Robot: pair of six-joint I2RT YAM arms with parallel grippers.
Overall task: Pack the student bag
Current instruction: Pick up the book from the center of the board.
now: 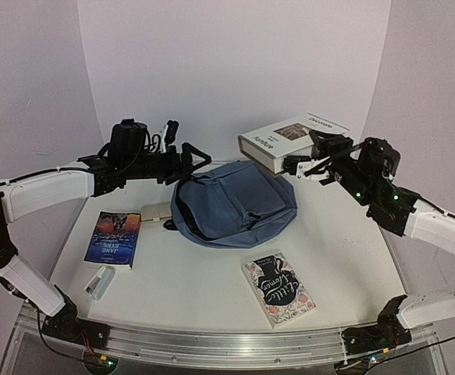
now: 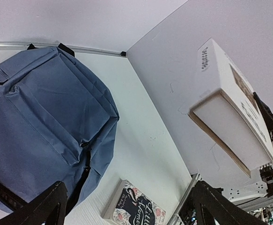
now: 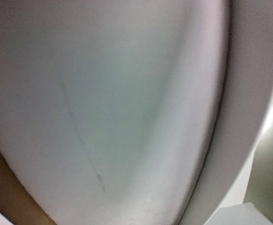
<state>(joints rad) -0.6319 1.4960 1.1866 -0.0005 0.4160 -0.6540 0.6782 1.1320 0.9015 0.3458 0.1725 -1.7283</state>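
A: Where is the student bag (image 1: 239, 205) placed?

B: Flat on the middle of the table (image 1: 344, 258), long axis roughly left-to-right. What is judged to be the mouth, a dark rim, is turned toward the left arm.

A: Fingers?

B: The left gripper (image 2: 130, 185) is spread wide with nothing in it, and hangs by the bag's far-left corner. The right gripper (image 1: 305, 162) is clamped on the near edge of a thick white book (image 1: 289, 139), which is carried in the air and kept roughly level.

A: Key relation for the coming move?

B: The bag is found below the held book and toward the left arm. The book is over the bag's far right corner, away from the mouth. So a carry across the bag is judged needed, with the mouth likely to be lifted by the left gripper, which is nearer.

A: Materials?

B: The bag is soft slate-blue fabric, slumped and creased, with a stitched front pocket and black straps. The book is a rigid block with a matte cover and cream page edges. The right wrist view is filled by a blurred white surface, so nothing can be told from it.
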